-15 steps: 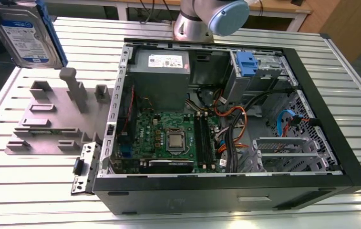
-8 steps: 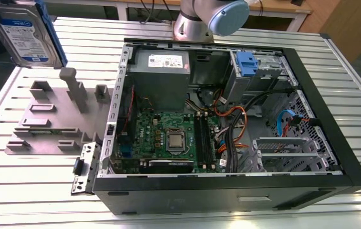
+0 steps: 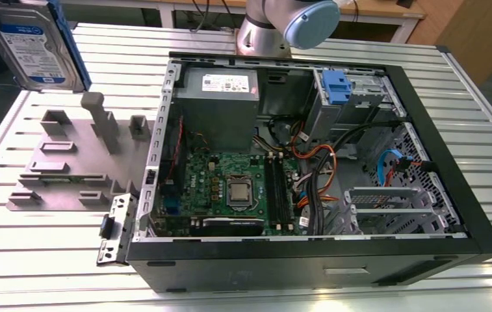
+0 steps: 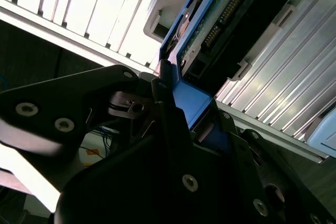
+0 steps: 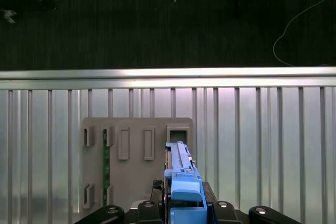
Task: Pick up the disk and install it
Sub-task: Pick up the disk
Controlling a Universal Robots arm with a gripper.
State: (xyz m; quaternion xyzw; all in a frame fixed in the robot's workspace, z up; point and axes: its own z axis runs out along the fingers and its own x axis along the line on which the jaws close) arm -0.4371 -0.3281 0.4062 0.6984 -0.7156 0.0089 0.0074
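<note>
The disk (image 3: 38,45), a silver-grey drive with a white and blue label and a blue bracket, hangs upright in the air at the exterior view's upper left, above the grey holder plate (image 3: 72,162). In the first wrist view the disk (image 5: 181,169) is seen edge-on over the plate's pockets, with my gripper (image 5: 184,205) shut on its blue bracket. In the second wrist view the black fingers (image 4: 168,103) clamp the blue bracket of the disk (image 4: 210,19).
An open computer case (image 3: 479,240) lies on the ribbed metal table (image 3: 46,260), with a motherboard, cables and a drive bay with a blue latch (image 3: 336,88). The arm's base (image 3: 281,26) stands behind the case. A green memory stick (image 5: 106,169) sits in the holder plate (image 5: 136,129).
</note>
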